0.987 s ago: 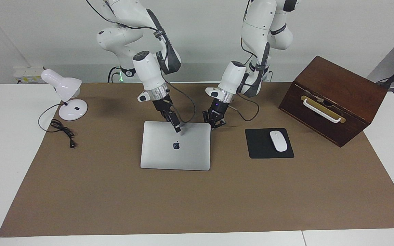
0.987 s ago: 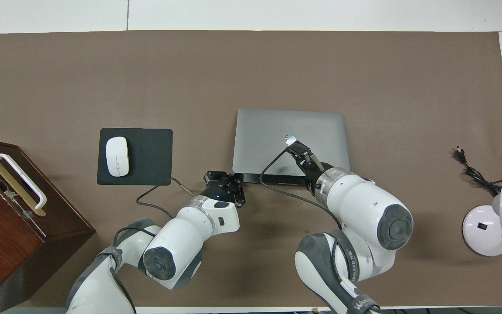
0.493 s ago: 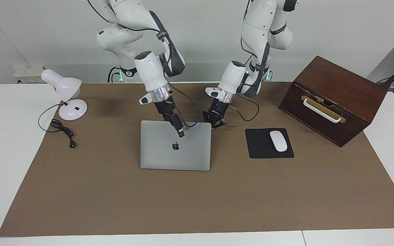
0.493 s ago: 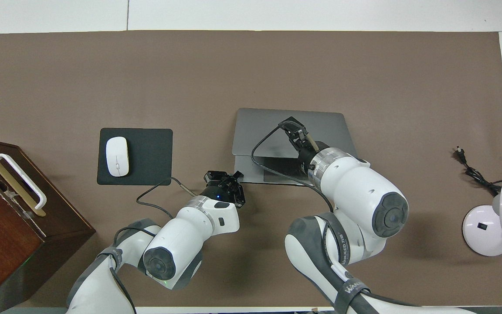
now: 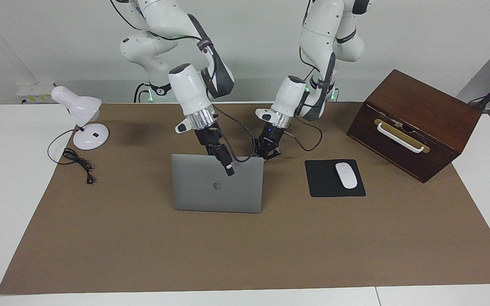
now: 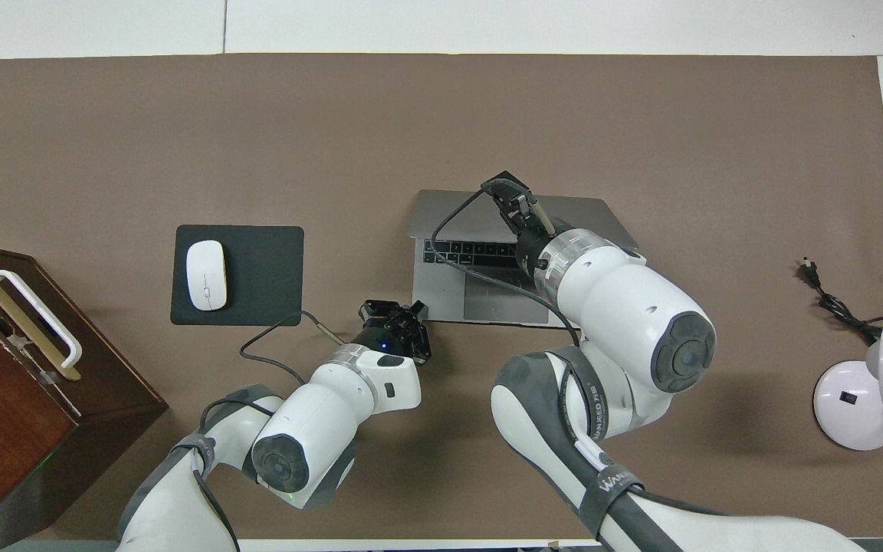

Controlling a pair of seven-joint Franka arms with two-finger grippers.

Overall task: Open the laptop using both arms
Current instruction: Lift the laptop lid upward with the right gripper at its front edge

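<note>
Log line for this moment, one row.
laptop: lid partly raised, keyboard visible | right gripper: at lid, lifting | left gripper: at laptop base corner | mouse: on pad

- In the facing view we look from high across the bench [image 5: 245, 255] toward both arm bases.
- In the overhead view we look steeply down from above the robots' end.
- Both views share the laptop [image 5: 217, 185] [image 6: 510, 222], half a turn apart.
</note>
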